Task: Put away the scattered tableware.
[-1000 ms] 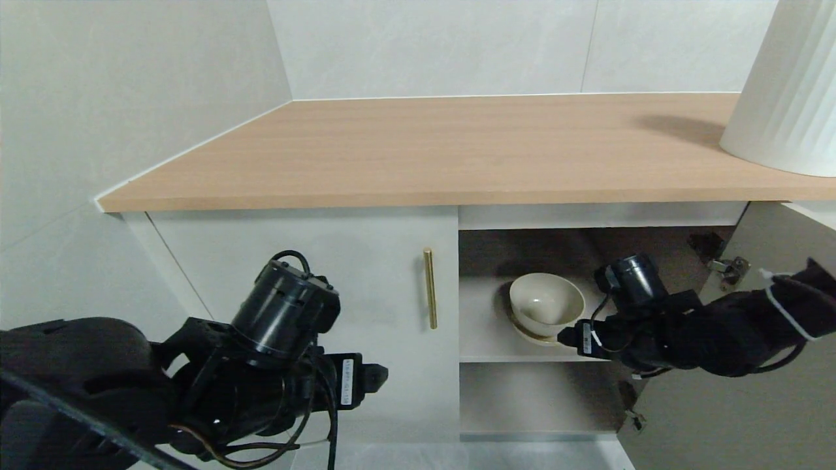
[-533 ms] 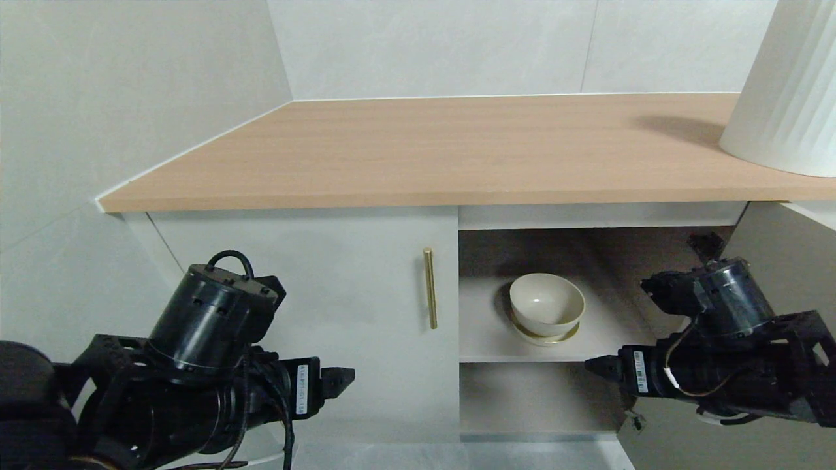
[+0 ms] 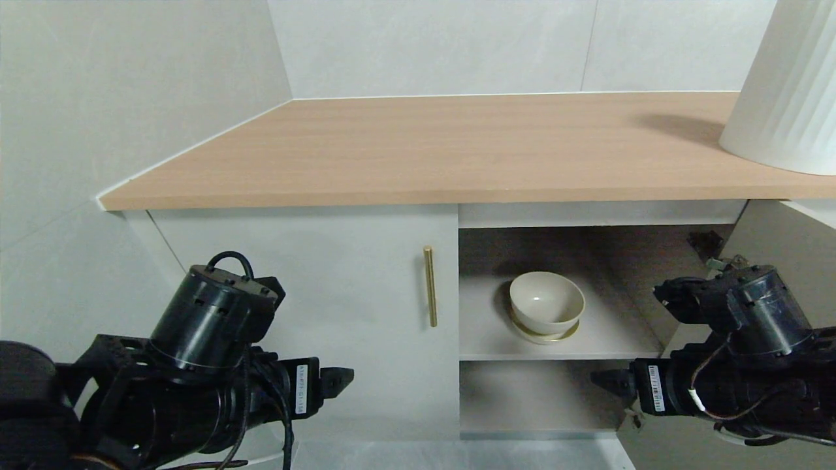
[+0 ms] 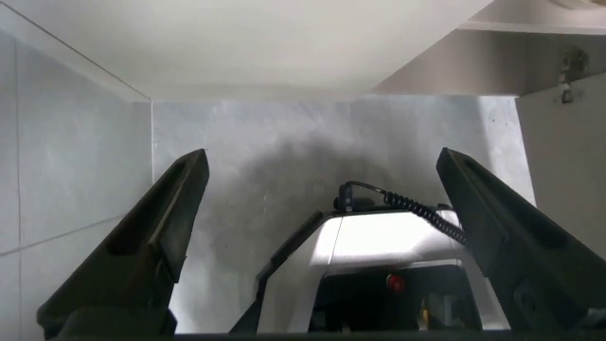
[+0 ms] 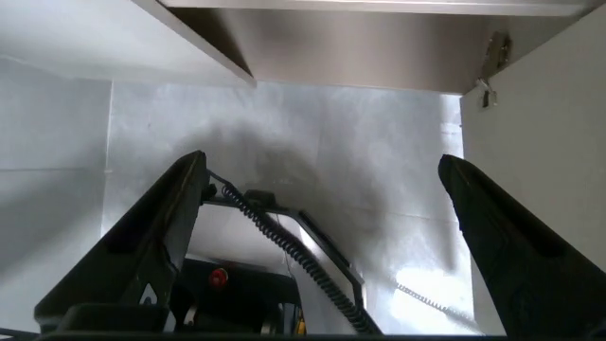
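A cream bowl [image 3: 546,302] sits upright on a small gold-rimmed plate [image 3: 563,337] on the upper shelf [image 3: 486,336] of the open cabinet compartment. My right gripper [image 3: 604,378] hangs below and to the right of the bowl, in front of the lower shelf and apart from it. In the right wrist view that gripper [image 5: 322,163] is open and holds nothing. My left gripper [image 3: 343,380] is low in front of the shut left door. Its fingers [image 4: 170,227] are spread wide, with nothing between them.
The left door bears a vertical brass handle [image 3: 430,287]. The right door [image 3: 777,235] stands swung open behind my right arm. A wooden countertop [image 3: 424,150] runs above, with a tall white ribbed vessel [image 3: 787,91] at its right end. The lower shelf [image 3: 535,398] is bare.
My right gripper has drawn back from beside the bowl, to the right. The left arm drew back and leftward, then stayed still. The bowl has not moved.
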Controlling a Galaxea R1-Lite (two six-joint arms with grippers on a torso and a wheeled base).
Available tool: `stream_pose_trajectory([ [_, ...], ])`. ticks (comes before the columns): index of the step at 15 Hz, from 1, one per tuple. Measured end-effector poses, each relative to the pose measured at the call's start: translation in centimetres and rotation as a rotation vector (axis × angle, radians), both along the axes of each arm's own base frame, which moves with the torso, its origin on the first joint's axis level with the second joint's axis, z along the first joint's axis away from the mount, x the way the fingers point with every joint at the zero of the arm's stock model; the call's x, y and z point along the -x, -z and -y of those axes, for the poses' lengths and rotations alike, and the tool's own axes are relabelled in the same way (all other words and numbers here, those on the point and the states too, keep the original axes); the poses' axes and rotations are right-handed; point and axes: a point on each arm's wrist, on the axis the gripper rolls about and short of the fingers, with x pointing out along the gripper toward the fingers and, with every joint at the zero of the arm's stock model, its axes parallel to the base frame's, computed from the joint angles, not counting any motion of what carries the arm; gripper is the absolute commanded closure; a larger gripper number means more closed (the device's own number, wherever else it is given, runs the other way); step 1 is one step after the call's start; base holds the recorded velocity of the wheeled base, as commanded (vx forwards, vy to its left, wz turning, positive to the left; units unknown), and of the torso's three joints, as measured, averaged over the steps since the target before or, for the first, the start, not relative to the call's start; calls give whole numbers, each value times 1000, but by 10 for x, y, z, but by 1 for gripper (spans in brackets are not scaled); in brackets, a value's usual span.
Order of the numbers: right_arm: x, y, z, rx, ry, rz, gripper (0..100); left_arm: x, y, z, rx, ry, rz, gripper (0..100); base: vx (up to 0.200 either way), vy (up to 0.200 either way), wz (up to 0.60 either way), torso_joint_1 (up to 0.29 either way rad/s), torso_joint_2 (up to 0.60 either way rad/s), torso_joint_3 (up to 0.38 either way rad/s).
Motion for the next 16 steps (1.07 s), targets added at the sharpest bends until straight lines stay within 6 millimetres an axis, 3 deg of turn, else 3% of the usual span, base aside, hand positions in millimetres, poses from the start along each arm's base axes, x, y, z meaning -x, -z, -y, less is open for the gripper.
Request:
stream_pose_trajectory([
  [16, -1, 3, -1, 9, -1, -13, 0, -3, 9, 3, -37, -12, -22, 0, -200, 0, 0, 1, 2, 3],
])
